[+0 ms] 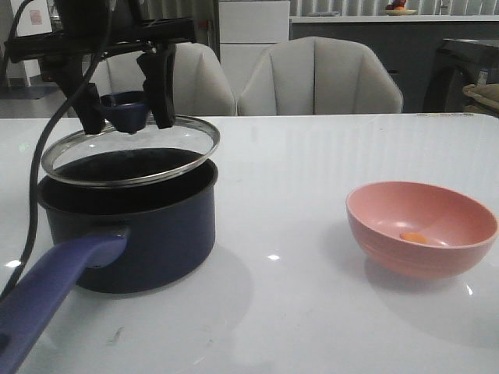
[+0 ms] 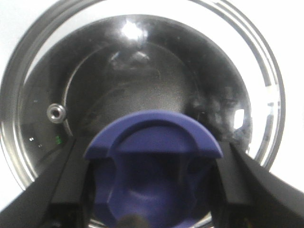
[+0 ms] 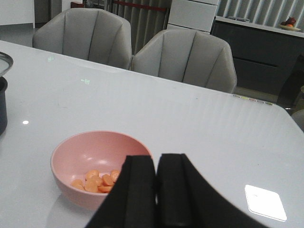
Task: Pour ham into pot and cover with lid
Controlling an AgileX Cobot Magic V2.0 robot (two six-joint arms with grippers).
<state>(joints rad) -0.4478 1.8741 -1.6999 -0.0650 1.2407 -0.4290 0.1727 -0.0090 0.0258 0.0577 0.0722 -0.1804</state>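
The dark navy pot (image 1: pixel 129 226) with a long purple-blue handle (image 1: pixel 47 292) stands at the table's left. My left gripper (image 1: pixel 129 109) is shut on the lid's purple-blue knob (image 2: pixel 153 171) and holds the glass lid (image 1: pixel 132 152) tilted just above the pot's rim. Through the glass I see the pot's black inside (image 2: pixel 133 90). Several orange-pink ham pieces (image 3: pixel 97 180) lie in the pink bowl (image 1: pixel 421 228) at the right, where one piece (image 1: pixel 413 238) shows in the front view. My right gripper (image 3: pixel 156 164) is shut and empty, above the table, back from the bowl (image 3: pixel 95 152).
Two grey chairs (image 1: pixel 320 78) stand behind the table's far edge. A dark cabinet (image 1: pixel 374 39) is further back. The black cable (image 1: pixel 35 164) of the left arm hangs by the pot. The pot's edge (image 3: pixel 2 107) shows in the right wrist view.
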